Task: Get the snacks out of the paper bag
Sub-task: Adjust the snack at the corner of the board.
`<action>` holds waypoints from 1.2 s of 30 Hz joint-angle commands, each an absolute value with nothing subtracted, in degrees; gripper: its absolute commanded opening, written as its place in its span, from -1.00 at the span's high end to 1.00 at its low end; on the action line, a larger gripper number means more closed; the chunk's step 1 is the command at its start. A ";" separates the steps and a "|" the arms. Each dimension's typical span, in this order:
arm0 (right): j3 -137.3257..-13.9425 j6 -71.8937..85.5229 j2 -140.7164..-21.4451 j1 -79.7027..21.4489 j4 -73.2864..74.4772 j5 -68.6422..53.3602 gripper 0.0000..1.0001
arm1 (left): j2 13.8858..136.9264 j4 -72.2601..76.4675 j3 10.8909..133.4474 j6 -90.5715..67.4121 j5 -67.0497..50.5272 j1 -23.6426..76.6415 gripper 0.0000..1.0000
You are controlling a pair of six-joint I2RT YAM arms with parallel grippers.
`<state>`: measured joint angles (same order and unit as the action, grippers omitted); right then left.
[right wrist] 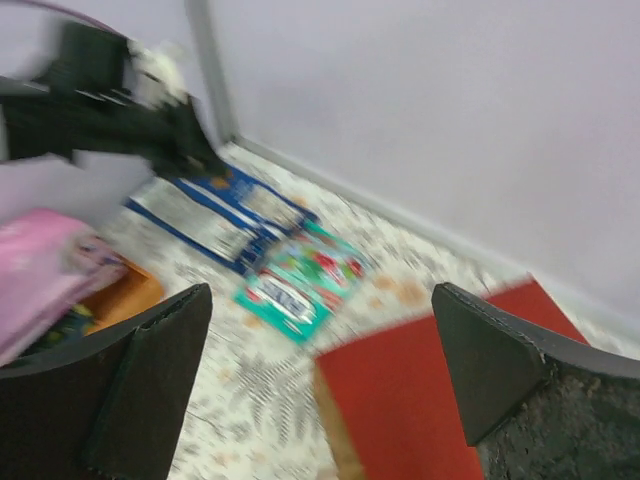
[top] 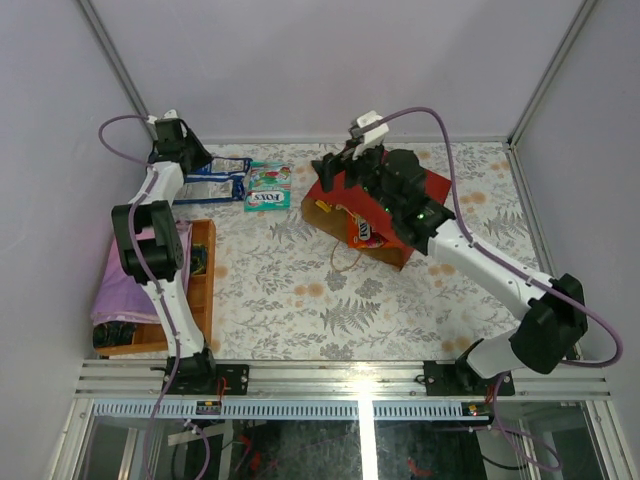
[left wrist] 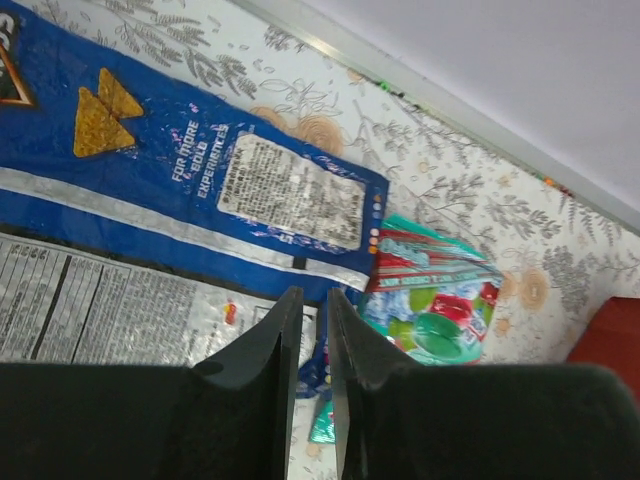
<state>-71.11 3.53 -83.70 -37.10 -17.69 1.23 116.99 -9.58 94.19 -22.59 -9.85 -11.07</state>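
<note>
The red paper bag [top: 400,205] lies on its side right of centre, and an orange snack packet [top: 366,236] shows in its open mouth. Outside it, a teal FOX'S pouch [top: 268,187] lies flat next to one blue-and-white pack [top: 222,178]. My left gripper [top: 218,170] hovers over that pack [left wrist: 200,170]; its jaws [left wrist: 310,292] stand a narrow gap apart with nothing between them, and the teal pouch [left wrist: 435,305] lies just to the right. My right gripper [top: 330,172] hangs over the bag's far left corner [right wrist: 450,400], wide open [right wrist: 320,300] and empty, with the teal pouch [right wrist: 300,275] beyond it.
An orange-brown wooden tray [top: 205,290] with a pink folded cloth [top: 135,280] sits at the left edge. The white back wall runs right behind the pack. The bag's twine handle [top: 345,262] trails onto the patterned tabletop.
</note>
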 commanded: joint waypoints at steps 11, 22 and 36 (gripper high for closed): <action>-104.41 0.20 -113.76 -46.67 -8.39 -11.21 -0.01 | 129.84 -16.09 107.02 -20.83 -15.03 -12.01 0.80; -138.42 6.10 -147.04 -45.24 -3.87 -18.95 1.00 | 136.51 -22.80 113.49 -19.50 -15.35 -12.04 0.83; -140.97 19.00 -154.52 -43.75 -11.99 -23.91 1.00 | 134.55 -29.00 105.11 -15.46 -14.72 -10.73 0.88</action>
